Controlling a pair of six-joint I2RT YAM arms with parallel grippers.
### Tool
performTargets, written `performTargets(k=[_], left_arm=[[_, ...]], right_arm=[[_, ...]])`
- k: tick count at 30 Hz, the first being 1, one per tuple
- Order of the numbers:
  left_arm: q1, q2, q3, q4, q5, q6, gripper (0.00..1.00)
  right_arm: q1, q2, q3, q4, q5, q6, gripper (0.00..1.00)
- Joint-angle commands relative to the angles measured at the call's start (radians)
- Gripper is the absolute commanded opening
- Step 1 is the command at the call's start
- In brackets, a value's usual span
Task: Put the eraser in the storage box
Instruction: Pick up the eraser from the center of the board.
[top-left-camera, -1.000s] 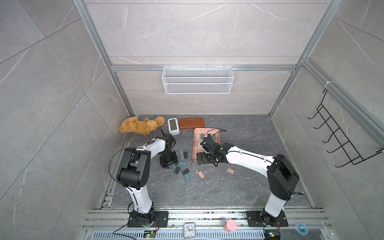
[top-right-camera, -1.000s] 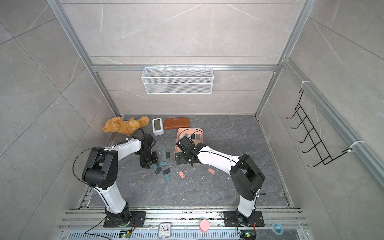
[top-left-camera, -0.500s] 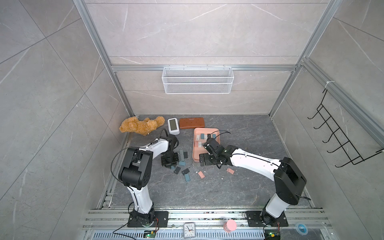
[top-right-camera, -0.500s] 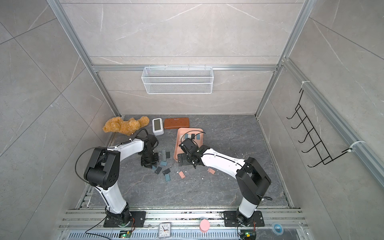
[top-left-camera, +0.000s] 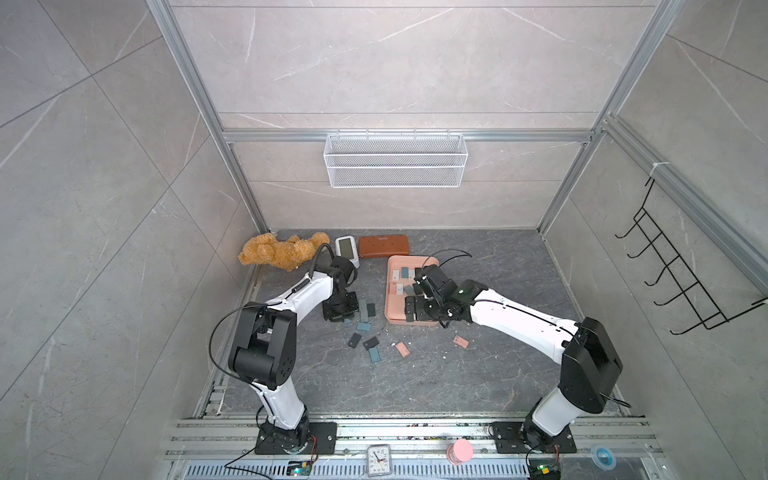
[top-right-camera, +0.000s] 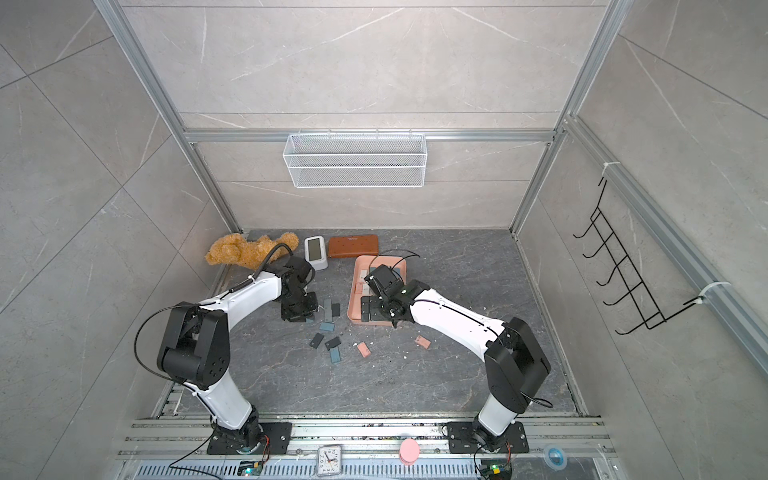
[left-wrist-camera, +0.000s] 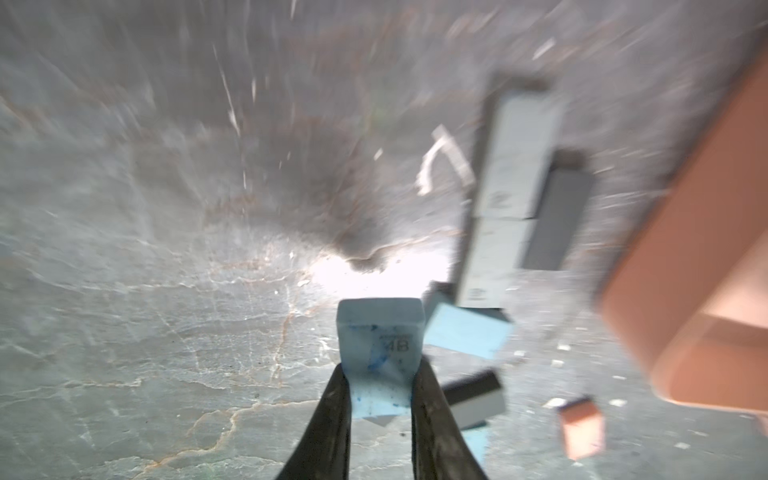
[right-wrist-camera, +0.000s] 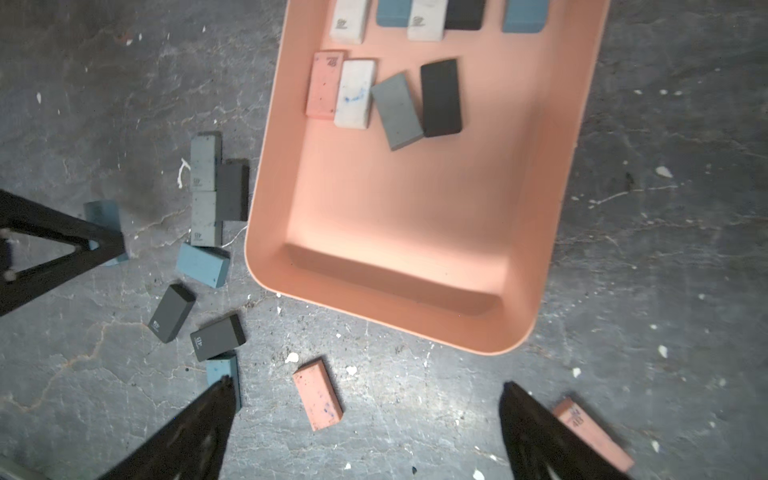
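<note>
One blue eraser (left-wrist-camera: 380, 328) pinched in left hand (left-wrist-camera: 381, 369).

A white wire mesh basket (top-left-camera: 395, 160) hangs from the aluminium crossbar on the grey tiled back wall. On the dark grey marbled stone floor (top-left-camera: 415, 386), along the foot of that wall, a tan fuzzy teddy bear (top-left-camera: 282, 251) lies in the corner. Just beside it stands a small white device with a grey screen (top-left-camera: 347, 248), and next to that a flat brown rectangular case (top-left-camera: 383, 246). A black wire hook rack (top-left-camera: 681, 274) is fixed to a side wall. At the near edge, past the metal rails, lie a small white analog clock (top-left-camera: 378, 459), a pink round cap (top-left-camera: 459, 452) and, well apart, a pale blue ring (top-left-camera: 603, 456). White crumbs (right-wrist-camera: 663, 171) speckle the floor.
</note>
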Motion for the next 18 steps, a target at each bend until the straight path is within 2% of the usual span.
performTargets(k=[1, 9, 18], left_arm=[[-0.008, -0.047, 0.075, -0.002, 0.032, -0.039, 0.19], [-0.078, 0.039, 0.248, 0.027, 0.076, -0.119, 0.19], [-0.196, 0.25, 0.508, 0.031, 0.085, -0.181, 0.19]], right_arm=[[-0.06, -0.044, 0.028, -0.076, -0.037, 0.05, 1.0], [-0.199, -0.039, 0.055, -0.151, -0.101, 0.079, 1.0], [-0.311, -0.003, 0.077, -0.202, -0.203, 0.097, 1.0]])
